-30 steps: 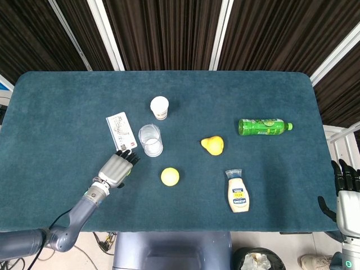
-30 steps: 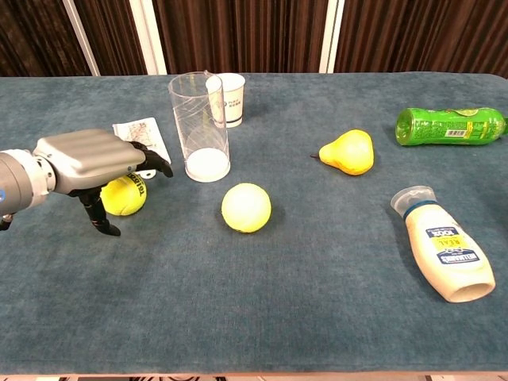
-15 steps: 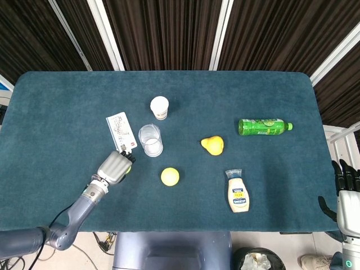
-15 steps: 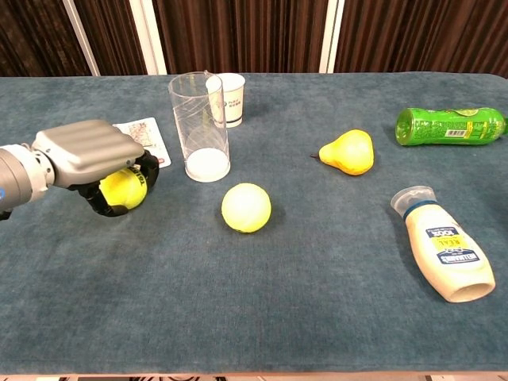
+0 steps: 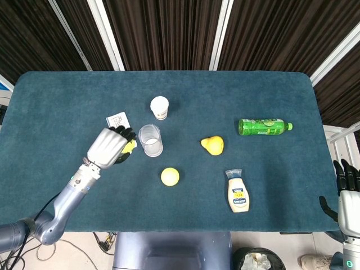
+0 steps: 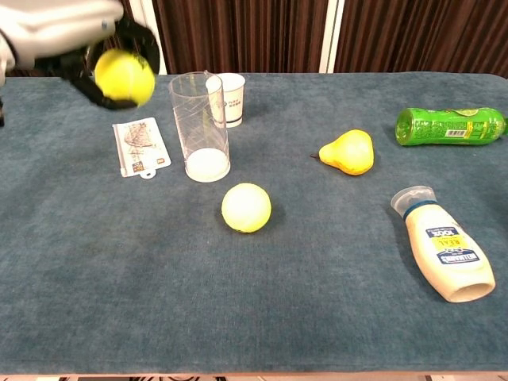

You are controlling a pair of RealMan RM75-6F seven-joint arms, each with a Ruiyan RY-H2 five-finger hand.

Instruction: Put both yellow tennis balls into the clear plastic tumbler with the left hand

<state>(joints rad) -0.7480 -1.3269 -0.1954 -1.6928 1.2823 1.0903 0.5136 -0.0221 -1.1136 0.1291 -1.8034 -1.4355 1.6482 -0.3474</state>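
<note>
My left hand (image 5: 108,147) (image 6: 63,36) grips one yellow tennis ball (image 6: 124,76) (image 5: 129,147) and holds it raised in the air, just left of the clear plastic tumbler (image 5: 150,140) (image 6: 199,127). The tumbler stands upright and holds nothing. The second yellow tennis ball (image 5: 170,176) (image 6: 246,207) lies on the cloth in front of the tumbler, slightly to its right. My right hand (image 5: 347,194) hangs off the table's right edge at the frame's lower corner, fingers apart, holding nothing.
A white paper cup (image 5: 160,107) (image 6: 230,99) stands just behind the tumbler. A card packet (image 6: 140,147) lies left of it. A pear (image 5: 213,145), a green bottle (image 5: 264,126) and a mayonnaise bottle (image 5: 238,192) lie on the right half of the blue table (image 5: 56,101).
My left hand closed on the tennis ball beside the card packet, then lifted it off the cloth and up toward the tumbler's rim height. Everything else stayed put.
</note>
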